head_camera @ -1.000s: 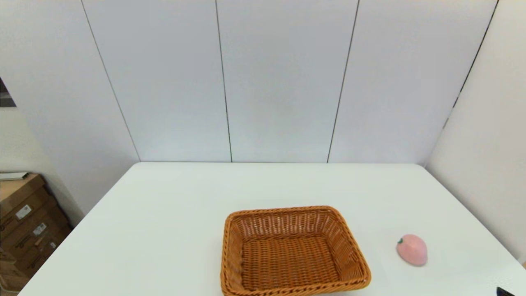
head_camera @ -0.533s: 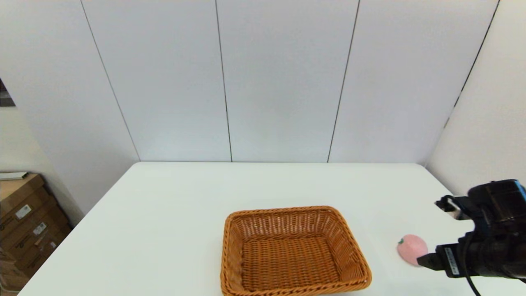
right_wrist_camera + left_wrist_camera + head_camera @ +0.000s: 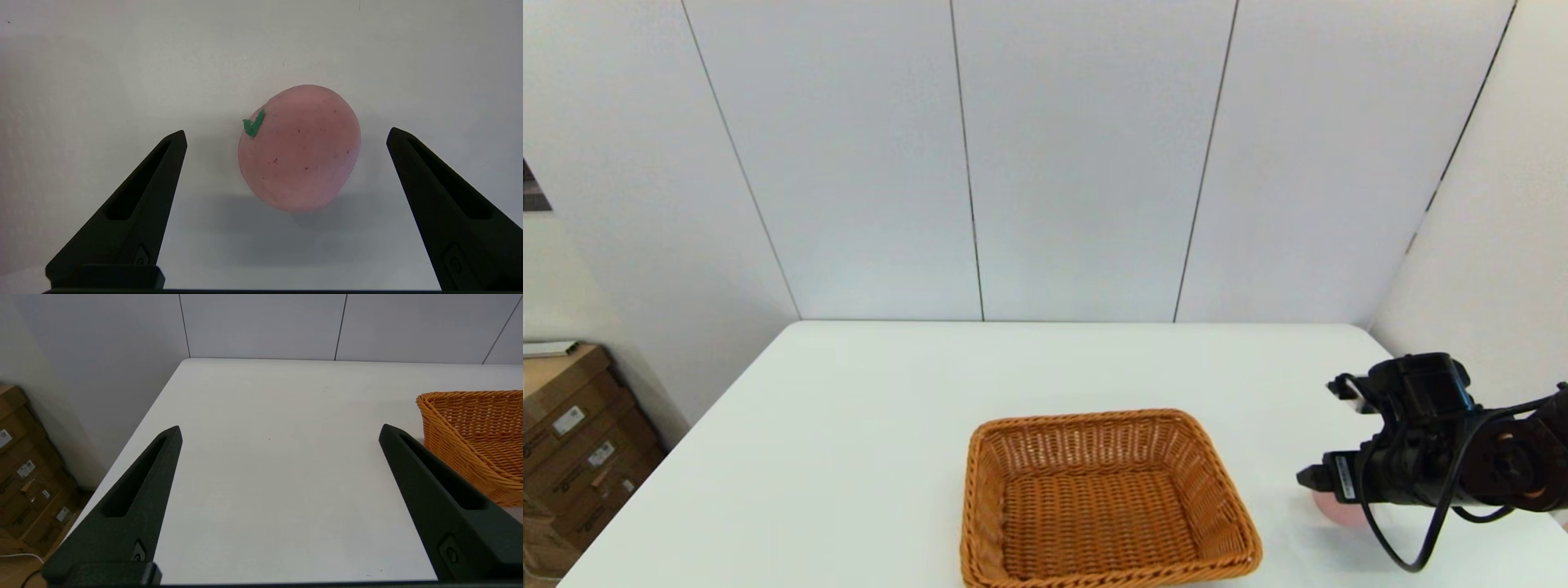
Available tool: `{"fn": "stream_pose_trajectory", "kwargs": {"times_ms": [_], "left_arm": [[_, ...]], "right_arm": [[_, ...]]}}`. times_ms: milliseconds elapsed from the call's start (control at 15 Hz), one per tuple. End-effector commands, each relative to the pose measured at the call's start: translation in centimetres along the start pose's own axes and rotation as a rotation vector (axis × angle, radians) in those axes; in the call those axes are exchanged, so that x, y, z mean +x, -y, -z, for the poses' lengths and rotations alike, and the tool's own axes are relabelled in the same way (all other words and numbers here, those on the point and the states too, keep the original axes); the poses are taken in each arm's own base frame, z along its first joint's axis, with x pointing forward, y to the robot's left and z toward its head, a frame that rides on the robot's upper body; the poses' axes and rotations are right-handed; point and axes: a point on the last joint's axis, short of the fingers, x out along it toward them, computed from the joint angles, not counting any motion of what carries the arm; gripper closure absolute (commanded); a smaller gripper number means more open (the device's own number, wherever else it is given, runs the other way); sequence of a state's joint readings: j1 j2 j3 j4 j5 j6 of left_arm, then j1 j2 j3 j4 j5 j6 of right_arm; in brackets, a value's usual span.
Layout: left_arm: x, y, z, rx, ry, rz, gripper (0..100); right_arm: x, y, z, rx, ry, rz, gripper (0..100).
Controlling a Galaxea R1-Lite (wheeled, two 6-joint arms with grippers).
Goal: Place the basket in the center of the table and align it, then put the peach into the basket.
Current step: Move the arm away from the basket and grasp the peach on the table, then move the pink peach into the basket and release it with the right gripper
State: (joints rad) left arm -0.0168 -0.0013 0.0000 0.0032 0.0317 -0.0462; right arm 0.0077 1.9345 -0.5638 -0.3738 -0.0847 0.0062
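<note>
Right gripper [image 3: 286, 134] has been brought in over the peach [image 3: 300, 149] since a moment ago, fingers spread wide to either side, not touching. Peach lies on the table [image 3: 849, 425], right of the basket [image 3: 1103, 502], which is unmoved. Left gripper [image 3: 280, 430] is held open beside the basket.

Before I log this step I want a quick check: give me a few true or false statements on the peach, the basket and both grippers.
1. The peach lies on the table, outside the basket. True.
2. The right gripper is shut on the peach. False: its fingers stand wide apart with the peach between them, untouched.
3. The basket holds another fruit. False: it is empty.
4. The left gripper is open above bare table beside the basket. True.
5. The peach lies to the basket's left. False: it lies to its right, mostly hidden under the right gripper in the head view.
</note>
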Motion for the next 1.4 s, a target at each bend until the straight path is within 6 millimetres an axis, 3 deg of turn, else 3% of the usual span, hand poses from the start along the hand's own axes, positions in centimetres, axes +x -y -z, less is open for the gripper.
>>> {"fn": "stream_pose_trajectory", "kwargs": {"times_ms": [67, 267, 333, 1000, 1133, 1400], "left_arm": [[0.0, 0.0, 0.0, -0.003, 0.000, -0.002, 0], [0.0, 0.0, 0.0, -0.008, 0.000, -0.002, 0], [0.0, 0.0, 0.0, -0.012, 0.000, -0.002, 0], [0.0, 0.0, 0.0, -0.015, 0.001, -0.003, 0], [0.0, 0.0, 0.0, -0.015, 0.001, -0.003, 0], [0.0, 0.0, 0.0, -0.015, 0.001, -0.003, 0]], "right_arm": [[0.2, 0.2, 0.2, 0.006, -0.015, 0.008, 0], [0.4, 0.4, 0.4, 0.011, -0.026, 0.011, 0], [0.6, 0.4, 0.5, 0.010, -0.032, 0.013, 100], [0.0, 0.6, 1.2, 0.024, -0.022, 0.018, 100], [-1.7, 0.6, 0.2, 0.032, 0.093, 0.014, 100], [-10.0, -2.9, -2.4, 0.020, 0.390, -0.194, 100]]}}
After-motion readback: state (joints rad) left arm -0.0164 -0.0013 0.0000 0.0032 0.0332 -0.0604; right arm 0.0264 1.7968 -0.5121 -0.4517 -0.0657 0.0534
